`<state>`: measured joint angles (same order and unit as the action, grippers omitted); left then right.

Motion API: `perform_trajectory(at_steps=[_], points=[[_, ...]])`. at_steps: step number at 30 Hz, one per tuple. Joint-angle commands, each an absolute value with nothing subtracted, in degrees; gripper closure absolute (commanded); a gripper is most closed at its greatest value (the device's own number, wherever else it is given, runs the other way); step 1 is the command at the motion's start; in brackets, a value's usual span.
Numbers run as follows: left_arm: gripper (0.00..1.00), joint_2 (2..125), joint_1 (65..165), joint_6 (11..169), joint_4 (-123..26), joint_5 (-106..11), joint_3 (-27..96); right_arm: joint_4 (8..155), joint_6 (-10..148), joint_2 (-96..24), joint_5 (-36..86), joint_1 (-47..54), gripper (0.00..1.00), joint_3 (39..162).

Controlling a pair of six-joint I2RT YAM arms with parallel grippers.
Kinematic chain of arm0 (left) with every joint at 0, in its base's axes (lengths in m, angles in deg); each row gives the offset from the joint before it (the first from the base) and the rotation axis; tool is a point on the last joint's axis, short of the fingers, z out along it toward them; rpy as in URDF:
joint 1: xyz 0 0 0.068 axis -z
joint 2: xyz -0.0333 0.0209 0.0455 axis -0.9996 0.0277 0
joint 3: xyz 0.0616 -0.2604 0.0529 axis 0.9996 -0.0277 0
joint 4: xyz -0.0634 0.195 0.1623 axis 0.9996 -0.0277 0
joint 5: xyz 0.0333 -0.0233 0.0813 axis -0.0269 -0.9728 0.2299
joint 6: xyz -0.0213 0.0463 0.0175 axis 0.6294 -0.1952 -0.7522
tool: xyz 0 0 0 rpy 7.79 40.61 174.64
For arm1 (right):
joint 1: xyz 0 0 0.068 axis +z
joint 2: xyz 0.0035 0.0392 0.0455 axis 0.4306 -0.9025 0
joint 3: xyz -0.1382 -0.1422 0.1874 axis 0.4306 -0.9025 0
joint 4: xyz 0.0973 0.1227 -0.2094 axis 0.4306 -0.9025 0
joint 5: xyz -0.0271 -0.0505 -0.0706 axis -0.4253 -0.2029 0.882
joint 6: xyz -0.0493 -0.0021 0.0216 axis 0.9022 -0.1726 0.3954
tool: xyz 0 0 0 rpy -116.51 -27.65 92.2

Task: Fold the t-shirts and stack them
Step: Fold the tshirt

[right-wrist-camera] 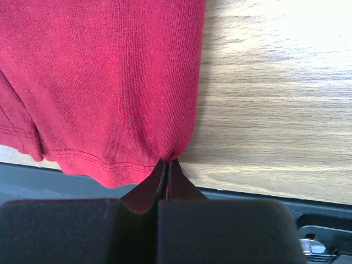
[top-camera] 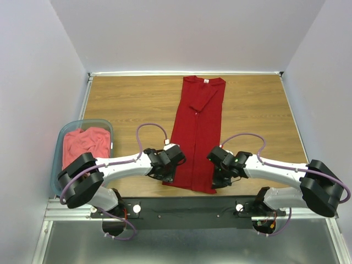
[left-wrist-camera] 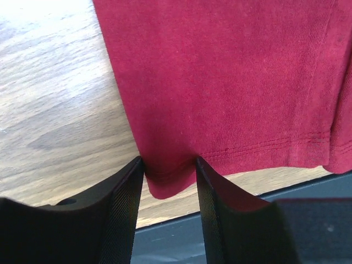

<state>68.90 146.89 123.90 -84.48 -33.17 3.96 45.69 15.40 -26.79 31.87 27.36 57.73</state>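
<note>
At the near hem, the right gripper [right-wrist-camera: 166,163] clamps one corner of the crimson t-shirt [top-camera: 198,126]. The left gripper [left-wrist-camera: 169,161] straddles the other, half open. The shirt runs lengthwise away from both.

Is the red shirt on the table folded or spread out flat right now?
Partly folded: the red shirt lies as a long narrow strip, sides and a sleeve turned in; not yet folded end to end.

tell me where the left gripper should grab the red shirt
Its near left hem corner, coming in low from the near edge of the table. The red shirt lies folded in a long strip with the hem toward the arms, and that corner sits between the fingers of the open left gripper. The right gripper is shut on the matching right corner.
</note>
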Motion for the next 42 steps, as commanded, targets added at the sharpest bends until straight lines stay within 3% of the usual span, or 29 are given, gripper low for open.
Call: perform_trajectory(at_steps=[1,8,11,15,16,26,30,35,42], points=[[0.5,70.4,148.5,126.5,-88.4,-29.4,5.5,43.8,17.0,-28.0,34.0,27.6,0.99,55.0],[0.54,72.0,149.2,127.8,-90.6,-27.4,6.4,43.7,17.4,-27.8,34.0,27.7,0.99,54.8],[0.66,73.3,149.8,127.9,-91.7,-27.1,7.2,44.0,17.8,-28.2,33.9,27.6,0.99,55.0],[0.99,74.8,151.9,128.3,-91.9,-28.0,7.6,43.9,19.2,-28.7,33.3,27.7,1.0,55.6],[1.0,74.7,152.4,128.7,-91.9,-28.7,7.6,43.9,20.2,-28.7,30.9,27.7,1.0,55.8],[1.0,68.2,169.3,142.4,-95.8,-37.0,6.7,40.6,18.7,-23.0,19.3,35.1,1.0,57.8],[1.0,63.4,171.0,144.9,-95.4,-35.4,6.9,36.0,18.3,-18.4,23.4,35.6,1.0,61.5],[1.0,58.9,159.8,136.3,-92.2,-29.5,9.8,29.8,22.4,-18.9,38.6,30.2,0.99,71.5],[1.0,60.5,141.5,119.5,-82.3,-23.7,15.6,32.6,38.9,-26.3,43.1,9.5,1.0,82.1]])
